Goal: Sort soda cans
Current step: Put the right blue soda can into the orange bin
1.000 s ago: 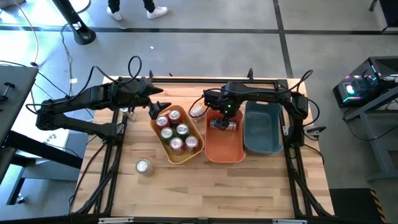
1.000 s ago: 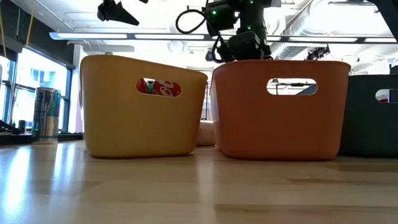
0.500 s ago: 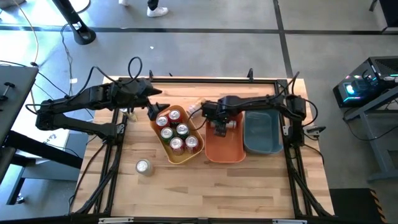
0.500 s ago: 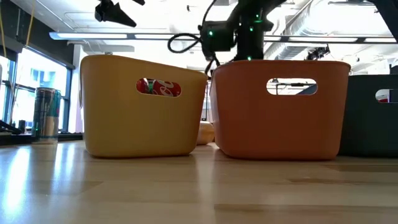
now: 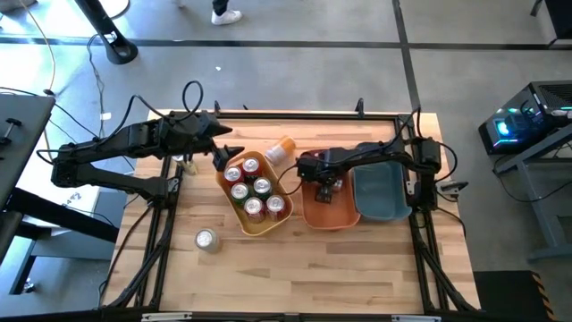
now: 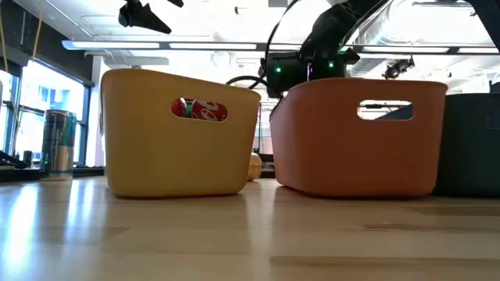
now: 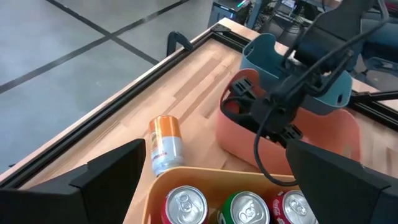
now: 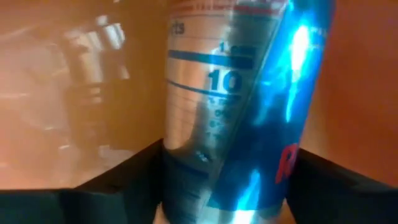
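The right pincer [image 5: 328, 183] reaches down inside the orange bin [image 5: 332, 217], its fingers either side of a silver-blue can [image 8: 242, 106]; whether they grip it, I cannot tell. The left pincer [image 5: 223, 152] hovers open just beside the yellow bin [image 5: 253, 228], which holds six cans [image 5: 254, 189]. I judge sorting about halfway: an orange can [image 5: 278, 151] lying between the pincers and a silver-topped can [image 5: 206, 239] well away are left on the worktop [image 5: 313, 268].

We see a silver and blue can [image 8: 236, 112] filling the middle of the frame, standing between our hand's [image 8: 224, 186] two dark fingers [image 8: 118, 180], orange bin wall [image 8: 56, 81] close behind it
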